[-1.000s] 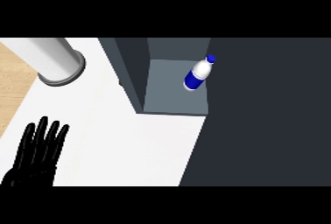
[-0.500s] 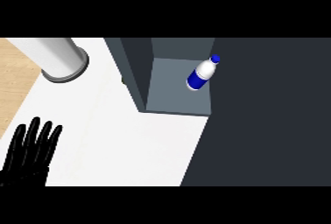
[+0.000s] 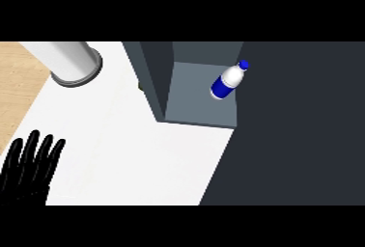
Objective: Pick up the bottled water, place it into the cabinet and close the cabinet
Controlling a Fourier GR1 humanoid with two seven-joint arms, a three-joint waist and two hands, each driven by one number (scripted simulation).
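Head view, looking steeply down: the bottled water [image 3: 228, 82] stands inside the open cabinet [image 3: 202, 103], on its smooth grey floor beside the dark right wall. It is a rounded white bottle with a blue cap and a blue band, no readable writing. On the white counter [image 3: 143, 159], the black left hand [image 3: 30, 166] rests at the lower left, fingers straight, holding nothing. A shiny metal cylinder [image 3: 71, 62] stands at the upper left.

Smooth, mostly matt surfaces

White counter [image 3: 143, 144] matt; wood-grain floor [image 3: 18, 82] at left; bottled water [image 3: 228, 82] glossy plastic; grey cabinet [image 3: 200, 96] matt; cylinder [image 3: 71, 60] at upper left looks metal.
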